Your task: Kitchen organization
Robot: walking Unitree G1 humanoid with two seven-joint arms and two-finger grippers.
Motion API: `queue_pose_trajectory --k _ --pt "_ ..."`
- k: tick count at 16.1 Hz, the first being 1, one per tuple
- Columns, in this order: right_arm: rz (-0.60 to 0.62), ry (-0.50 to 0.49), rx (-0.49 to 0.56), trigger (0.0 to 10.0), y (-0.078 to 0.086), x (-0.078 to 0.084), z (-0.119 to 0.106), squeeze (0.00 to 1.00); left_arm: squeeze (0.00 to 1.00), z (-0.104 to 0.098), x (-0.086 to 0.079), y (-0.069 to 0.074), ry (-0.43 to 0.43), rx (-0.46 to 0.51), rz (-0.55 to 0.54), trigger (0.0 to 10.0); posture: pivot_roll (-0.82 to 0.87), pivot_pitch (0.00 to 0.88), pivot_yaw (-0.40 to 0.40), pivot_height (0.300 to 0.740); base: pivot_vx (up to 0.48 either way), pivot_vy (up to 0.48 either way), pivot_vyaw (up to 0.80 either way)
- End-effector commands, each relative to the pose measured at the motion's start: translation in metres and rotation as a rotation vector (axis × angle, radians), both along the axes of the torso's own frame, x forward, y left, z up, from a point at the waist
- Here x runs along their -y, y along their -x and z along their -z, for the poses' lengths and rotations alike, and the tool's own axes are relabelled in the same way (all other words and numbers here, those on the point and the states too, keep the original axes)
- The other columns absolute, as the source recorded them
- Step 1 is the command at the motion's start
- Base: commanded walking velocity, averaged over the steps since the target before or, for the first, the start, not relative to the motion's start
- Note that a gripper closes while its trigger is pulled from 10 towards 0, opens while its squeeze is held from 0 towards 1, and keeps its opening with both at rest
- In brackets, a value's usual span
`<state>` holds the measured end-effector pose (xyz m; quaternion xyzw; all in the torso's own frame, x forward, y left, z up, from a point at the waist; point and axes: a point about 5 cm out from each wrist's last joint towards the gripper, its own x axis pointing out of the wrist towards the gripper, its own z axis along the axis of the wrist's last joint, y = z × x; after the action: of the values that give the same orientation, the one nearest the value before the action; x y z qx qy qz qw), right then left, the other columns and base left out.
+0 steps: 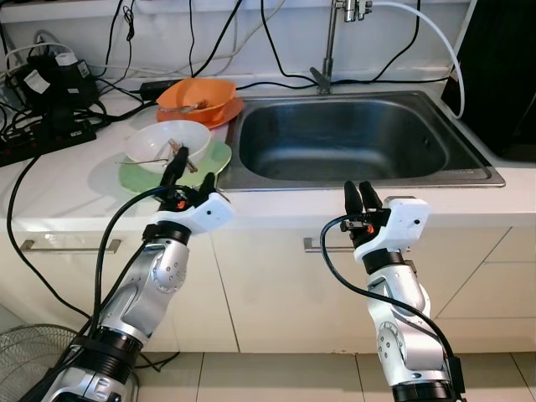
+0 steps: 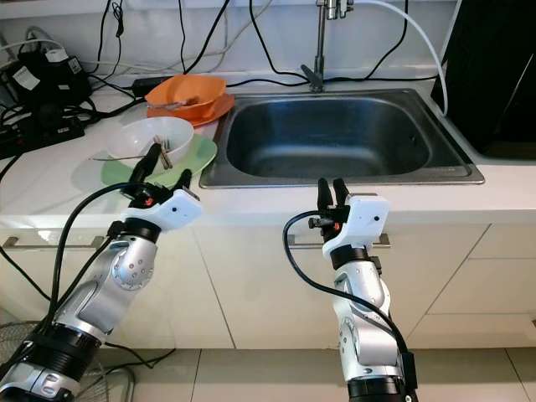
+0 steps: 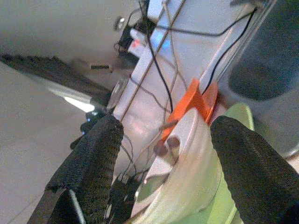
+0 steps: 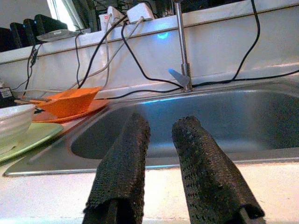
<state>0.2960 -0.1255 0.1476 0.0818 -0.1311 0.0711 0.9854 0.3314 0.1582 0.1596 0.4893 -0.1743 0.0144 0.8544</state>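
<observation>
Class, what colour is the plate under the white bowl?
Light green plate beneath the white bowl; clearest in the left eye view.

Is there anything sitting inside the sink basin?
No, the sink basin is bare steel; the bowls sit on the counter beside it.
</observation>
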Motion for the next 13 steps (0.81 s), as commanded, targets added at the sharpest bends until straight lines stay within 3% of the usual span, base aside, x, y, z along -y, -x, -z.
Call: queue_pose_trajectory --k 1,13 --pt "-0.017 -0.008 0.005 10.0 -0.002 -0.003 -0.002 0.0 0.0 -0.001 -0.009 -0.003 -0.022 -0.015 -0.043 10.0 0.02 0.0 0.065 0.74 0.0 0.0 0.0" --pt "-0.013 -0.013 0.007 10.0 -0.002 -0.004 -0.002 0.0 0.0 -0.007 0.003 -0.024 -0.014 -0.029 -0.058 10.0 0.0 0.0 0.072 0.74 0.0 0.0 0.0"
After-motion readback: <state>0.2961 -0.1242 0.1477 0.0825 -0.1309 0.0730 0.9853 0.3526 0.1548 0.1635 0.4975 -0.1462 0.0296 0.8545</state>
